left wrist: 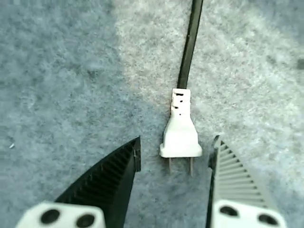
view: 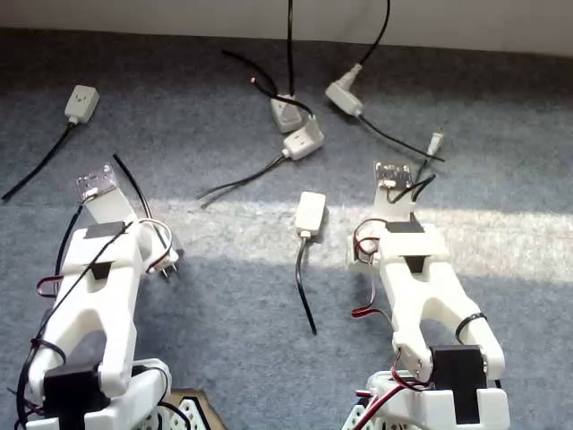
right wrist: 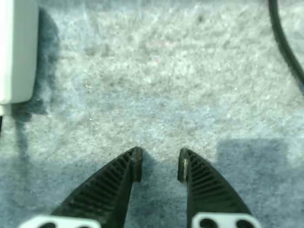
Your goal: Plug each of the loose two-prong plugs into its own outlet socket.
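**Left claw staged over loose plug**

The left claw stood open astride the white plug, which lay flat on the desk, prongs toward the wrist, apparently lined up for a grasp. The right claw, slightly parted, held nothing; a socket lay nearby.

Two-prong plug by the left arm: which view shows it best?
Left wrist view: the plug lies inside the open left gripper, both prongs clear. High view shows it small, beside the left arm.
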Robot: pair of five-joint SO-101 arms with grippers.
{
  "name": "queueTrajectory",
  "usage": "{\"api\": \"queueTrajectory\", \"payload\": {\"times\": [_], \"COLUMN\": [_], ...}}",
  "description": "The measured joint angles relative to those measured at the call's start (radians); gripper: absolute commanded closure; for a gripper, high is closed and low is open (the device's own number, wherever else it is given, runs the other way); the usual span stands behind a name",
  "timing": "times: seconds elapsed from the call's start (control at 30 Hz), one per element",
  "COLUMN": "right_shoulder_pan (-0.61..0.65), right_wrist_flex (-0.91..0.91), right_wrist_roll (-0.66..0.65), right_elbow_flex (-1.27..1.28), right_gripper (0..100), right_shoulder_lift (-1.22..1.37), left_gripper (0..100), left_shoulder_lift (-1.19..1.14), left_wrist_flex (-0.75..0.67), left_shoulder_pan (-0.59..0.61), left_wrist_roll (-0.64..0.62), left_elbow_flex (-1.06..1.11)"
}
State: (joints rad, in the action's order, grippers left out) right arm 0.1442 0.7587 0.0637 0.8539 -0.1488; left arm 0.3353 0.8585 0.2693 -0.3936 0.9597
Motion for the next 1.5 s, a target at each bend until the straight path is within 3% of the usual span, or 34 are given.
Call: {"api": "queueTrajectory", "payload": {"times": [0.13, 0.5, 0.67, 0.83, 1.2, 1.4, 1.5], "right_shoulder_pan": [0.000, 0.000, 0.000, 0.000, 0.000, -0.002, -0.002], "right_wrist_flex": [0.000, -0.009, -0.014, -0.014, -0.028, -0.028, -0.028], "right_wrist_roll": [-0.003, -0.003, -0.003, -0.003, -0.003, -0.003, -0.003], "right_elbow_flex": [0.000, 0.002, 0.003, 0.003, 0.018, 0.018, 0.018], "right_gripper": [86.1, 86.1, 86.1, 86.1, 86.1, 86.1, 86.1], "right_shoulder_lift": [0.000, 0.000, 0.000, 0.000, -0.002, -0.002, -0.002], "left_gripper": [77, 77, 77, 77, 77, 90, 90], "left_shoulder_lift": [0.000, -0.014, -0.189, -0.362, -0.414, -0.416, -0.417], "left_wrist_flex": [0.100, 0.080, 0.064, 0.146, 0.198, 0.201, 0.195], "left_shoulder_pan": [0.000, 0.000, -0.002, -0.002, -0.006, -0.032, -0.057], "left_wrist_roll": [0.044, -0.031, -0.031, -0.032, -0.137, -0.152, -0.153], "left_elbow_flex": [-0.046, -0.054, -0.157, -0.304, -0.367, -0.368, -0.385]}}
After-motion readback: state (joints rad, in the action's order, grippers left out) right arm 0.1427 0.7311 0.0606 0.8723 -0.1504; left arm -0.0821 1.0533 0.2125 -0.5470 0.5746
